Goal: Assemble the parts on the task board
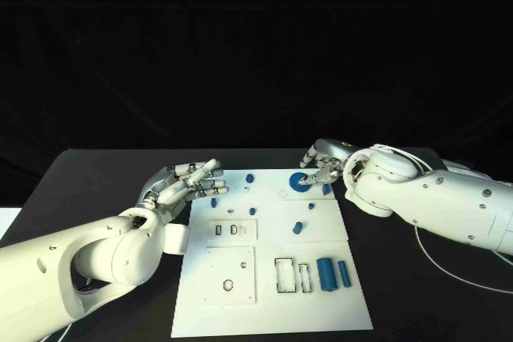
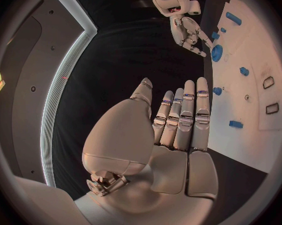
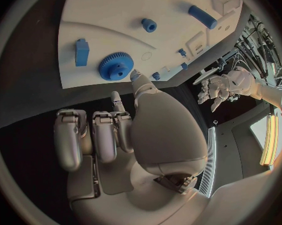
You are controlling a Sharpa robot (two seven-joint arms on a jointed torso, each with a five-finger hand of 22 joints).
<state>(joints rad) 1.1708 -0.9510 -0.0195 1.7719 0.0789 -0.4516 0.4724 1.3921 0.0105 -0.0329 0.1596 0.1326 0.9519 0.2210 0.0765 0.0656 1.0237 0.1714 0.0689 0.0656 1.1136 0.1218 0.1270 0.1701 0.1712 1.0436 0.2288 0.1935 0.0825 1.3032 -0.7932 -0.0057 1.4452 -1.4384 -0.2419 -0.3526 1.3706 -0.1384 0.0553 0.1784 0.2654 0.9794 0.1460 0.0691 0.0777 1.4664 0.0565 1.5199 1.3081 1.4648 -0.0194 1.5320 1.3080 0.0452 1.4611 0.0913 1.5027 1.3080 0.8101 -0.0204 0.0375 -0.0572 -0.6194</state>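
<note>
White board [image 1: 321,283] flat in middle of black surface [image 1: 96,179], long side running away from robot.

Left robot hand [image 1: 190,182] at left edge of board, far half. Fingers straight and close together, side by side, pointing over board edge; holding nothing, not wide. Same in left wrist view [image 2: 178,120]: fingers flat and parallel above dark surface, tips near board edge, no part between them. Not touching board.

Right robot hand [image 1: 324,168] at far right corner of board, fingers curled in, tips pointing down at blue gear [image 1: 298,182]. In right wrist view [image 3: 109,135] fingers bent in, thumb tip just beside gear [image 3: 116,66]; contact not clear, nothing seen in grasp. Gear lies flat on board near far edge.

Other blue parts on board: small block [image 3: 82,52] near gear, small round piece [image 3: 150,24] farther in, long cylinder [image 3: 203,16] beyond it. In head view, two blue cylinders [image 1: 333,272] side by side on near right part of board, just beside rectangular slots [image 1: 293,274]. Short blue peg [image 1: 298,226] mid-board, few small blue pegs [image 1: 249,178] at far left part near left robot hand. Raised white plates with cut-outs [image 1: 231,264] on left half.
</note>
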